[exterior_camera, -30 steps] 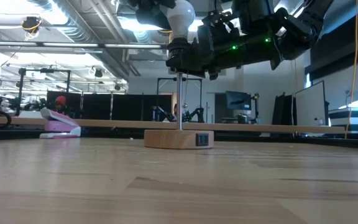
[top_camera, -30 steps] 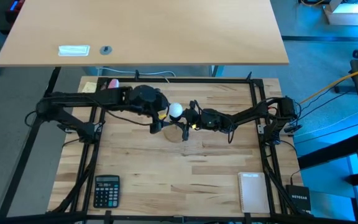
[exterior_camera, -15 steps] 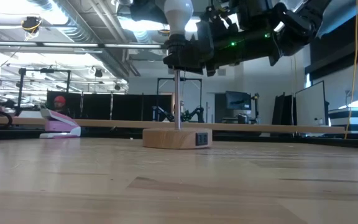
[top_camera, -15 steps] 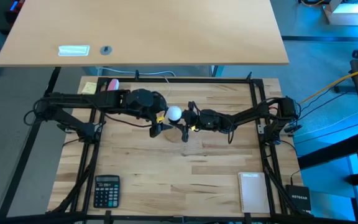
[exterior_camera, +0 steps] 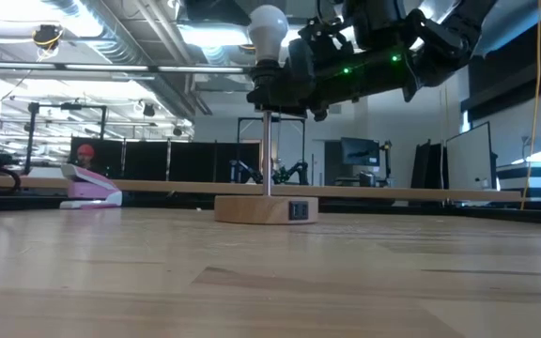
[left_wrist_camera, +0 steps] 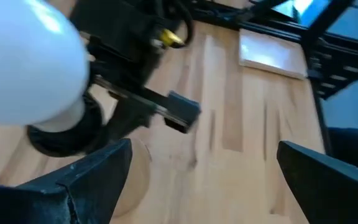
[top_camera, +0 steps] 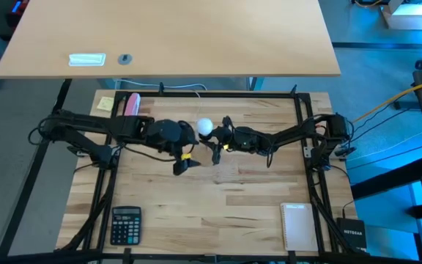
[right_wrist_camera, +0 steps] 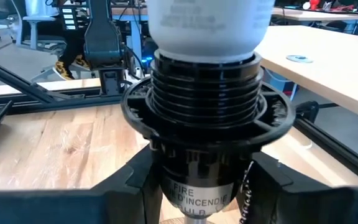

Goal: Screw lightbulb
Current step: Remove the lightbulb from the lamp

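Low view: lightbulb (exterior_camera: 269, 34) upright in socket (exterior_camera: 268, 80) above right tool (exterior_camera: 285, 94).

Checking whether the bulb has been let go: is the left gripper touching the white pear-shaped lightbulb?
Apart. Left wrist view: the open left gripper has clear space beside the lightbulb.

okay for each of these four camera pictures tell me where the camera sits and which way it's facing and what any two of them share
High view: above the table, facing straight down; both arms, left gripper, right gripper, lightbulb.
Low view: at tabletop height, facing level across; right gripper shut on the socket over the wooden base.
Left wrist view: looks past its open fingers at the lightbulb.
Right wrist view: faces the socket its fingers clamp.
All four share the lightbulb.
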Controlling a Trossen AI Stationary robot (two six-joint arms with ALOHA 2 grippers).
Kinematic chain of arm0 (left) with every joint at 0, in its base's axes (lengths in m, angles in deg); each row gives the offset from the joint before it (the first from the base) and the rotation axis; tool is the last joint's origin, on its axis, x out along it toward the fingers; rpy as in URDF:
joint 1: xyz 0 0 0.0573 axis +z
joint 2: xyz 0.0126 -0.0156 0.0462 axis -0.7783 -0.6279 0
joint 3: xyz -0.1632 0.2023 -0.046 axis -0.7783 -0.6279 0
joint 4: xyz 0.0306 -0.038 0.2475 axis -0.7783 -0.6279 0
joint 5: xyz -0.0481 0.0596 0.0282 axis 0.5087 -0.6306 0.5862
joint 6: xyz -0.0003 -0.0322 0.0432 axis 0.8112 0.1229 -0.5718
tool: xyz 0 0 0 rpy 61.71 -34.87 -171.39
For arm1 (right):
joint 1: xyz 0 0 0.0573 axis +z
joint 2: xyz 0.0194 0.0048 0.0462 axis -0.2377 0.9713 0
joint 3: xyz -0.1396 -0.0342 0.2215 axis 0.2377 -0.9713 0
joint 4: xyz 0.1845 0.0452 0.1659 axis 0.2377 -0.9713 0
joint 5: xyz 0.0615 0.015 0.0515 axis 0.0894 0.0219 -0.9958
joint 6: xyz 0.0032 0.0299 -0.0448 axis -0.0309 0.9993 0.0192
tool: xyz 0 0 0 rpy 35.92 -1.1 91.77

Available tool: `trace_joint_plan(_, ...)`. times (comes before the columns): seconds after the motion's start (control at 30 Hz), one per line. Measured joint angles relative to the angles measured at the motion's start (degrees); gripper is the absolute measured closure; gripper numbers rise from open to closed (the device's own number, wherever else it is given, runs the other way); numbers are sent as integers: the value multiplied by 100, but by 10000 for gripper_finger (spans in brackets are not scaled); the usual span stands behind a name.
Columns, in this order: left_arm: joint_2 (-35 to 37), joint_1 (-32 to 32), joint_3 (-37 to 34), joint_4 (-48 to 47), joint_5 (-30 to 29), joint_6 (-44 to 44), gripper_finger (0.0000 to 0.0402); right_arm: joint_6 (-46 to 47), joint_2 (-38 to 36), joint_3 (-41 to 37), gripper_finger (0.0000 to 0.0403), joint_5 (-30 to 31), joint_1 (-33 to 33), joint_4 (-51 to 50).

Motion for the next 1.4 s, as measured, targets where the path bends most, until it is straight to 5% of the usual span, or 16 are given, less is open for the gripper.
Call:
trace_joint_plan(0.47,32,449,1761,-564,-850,-378,11,-104,0,-4,251,-87,4,-33)
trace_joint_plan(1.17,-1078,1029,1698,-1331,-378,-1527,14,-157,-2,-7,251,-222,4,-41)
trace_joint_plan(1.4,-1058,1032,1705,-1295,-572,-868,129,-164,-2,-7,251,-218,7,-44)
